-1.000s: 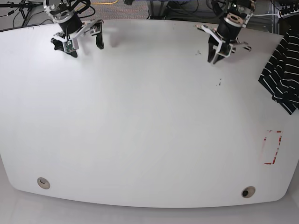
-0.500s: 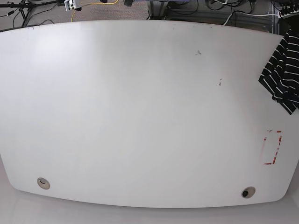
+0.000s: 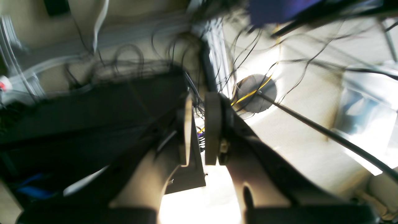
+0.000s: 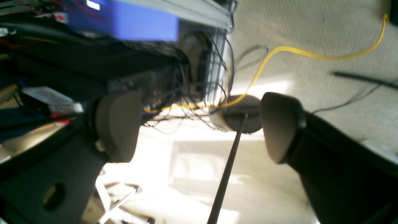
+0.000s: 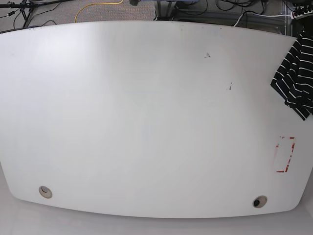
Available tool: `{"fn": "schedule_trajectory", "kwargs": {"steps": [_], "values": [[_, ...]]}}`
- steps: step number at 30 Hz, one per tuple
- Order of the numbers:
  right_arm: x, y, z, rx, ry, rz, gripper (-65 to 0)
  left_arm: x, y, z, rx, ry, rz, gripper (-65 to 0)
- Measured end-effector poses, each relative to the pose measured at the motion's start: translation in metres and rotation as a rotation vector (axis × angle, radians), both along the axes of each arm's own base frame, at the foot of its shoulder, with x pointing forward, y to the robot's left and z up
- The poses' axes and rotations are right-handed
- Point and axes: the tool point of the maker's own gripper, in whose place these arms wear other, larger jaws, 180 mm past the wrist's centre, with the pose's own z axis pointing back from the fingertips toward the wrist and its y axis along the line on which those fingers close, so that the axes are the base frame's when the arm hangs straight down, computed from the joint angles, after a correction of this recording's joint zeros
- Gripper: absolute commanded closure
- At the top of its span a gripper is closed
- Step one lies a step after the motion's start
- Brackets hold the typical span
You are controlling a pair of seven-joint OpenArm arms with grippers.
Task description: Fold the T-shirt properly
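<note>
The T-shirt (image 5: 296, 78), black with thin white stripes, hangs over the right edge of the white table (image 5: 146, 117); only part of it shows in the base view. Neither arm appears in the base view. In the left wrist view my left gripper (image 3: 199, 130) is shut, its two fingers nearly touching with nothing between them, pointing at cables and floor behind the table. In the right wrist view my right gripper (image 4: 199, 124) stands wide open and empty, facing carpet and a yellow cable (image 4: 311, 54).
A red rectangular marking (image 5: 284, 154) sits near the table's right front. Two round holes (image 5: 45, 192) (image 5: 259, 201) are set near the front edge. Cables, a metal frame (image 4: 214, 46) and a round floor base (image 3: 256, 93) lie behind the table.
Both arms stood over the table's far edge a second ago; they have since moved back out of the base view. The T-shirt has not moved.
</note>
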Motion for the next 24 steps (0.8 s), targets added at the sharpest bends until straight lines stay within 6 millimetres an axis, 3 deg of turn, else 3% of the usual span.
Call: {"fn": "schedule_trajectory", "kwargs": {"steps": [4, 8, 14, 21, 24], "values": [[0.009, -0.009, -0.030, -0.003, 0.029, -0.045, -57.4, 0.016, 0.003, -0.034, -0.002, 0.005, 0.023, -6.1], [0.014, -0.018, -0.056, -0.012, 0.052, -0.081, -57.4, 0.015, 0.008, -0.066, 0.009, 0.066, 0.045, -6.1], [0.021, -0.020, -0.079, -0.035, 0.075, -0.040, -57.4, 0.020, 0.010, -0.092, 0.013, 0.129, 0.058, -6.1], [0.033, -0.001, -0.103, -0.011, 0.115, -0.065, -57.4, 0.050, 0.013, -0.122, 0.011, 0.162, 0.094, -6.3], [0.036, -0.005, -0.111, -0.040, 0.130, -0.077, -57.4, 0.058, 0.015, -0.130, 0.010, 0.165, 0.113, -6.3]]}}
